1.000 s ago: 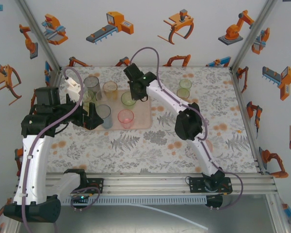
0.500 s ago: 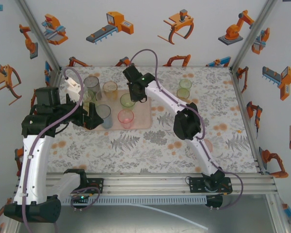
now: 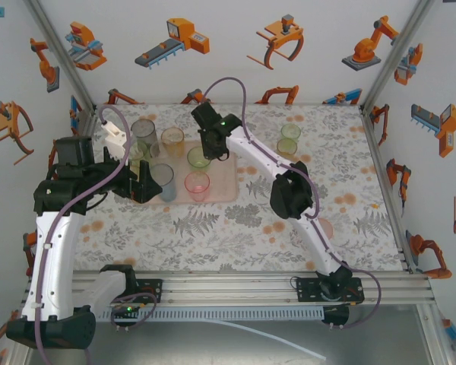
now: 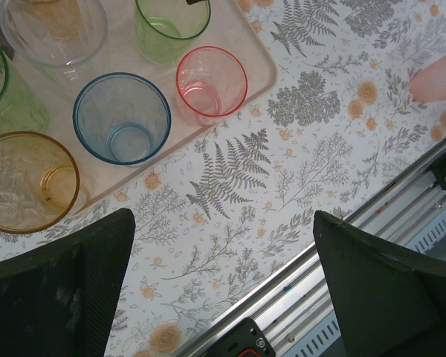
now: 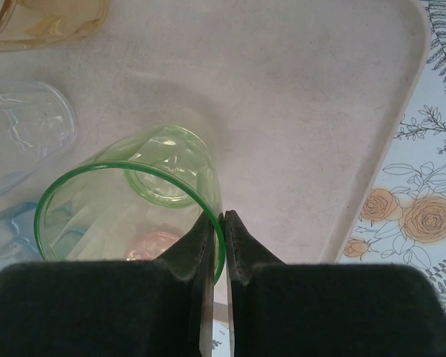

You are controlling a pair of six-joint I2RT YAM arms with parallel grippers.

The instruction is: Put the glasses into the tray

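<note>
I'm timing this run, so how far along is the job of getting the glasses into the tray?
Mostly done. Done: several glasses, including a pink glass and a blue glass, stand in the tray. In hand: the right hand pinches a green glass by its rim, inside the tray, not yet let go. Left: two more glasses on the table to the right.

Glasses [image 3: 163, 179] crowd the tray's [image 3: 224, 190] left and middle, its right end is bare, and the table [image 3: 235, 228] in front lies open for passing.
</note>
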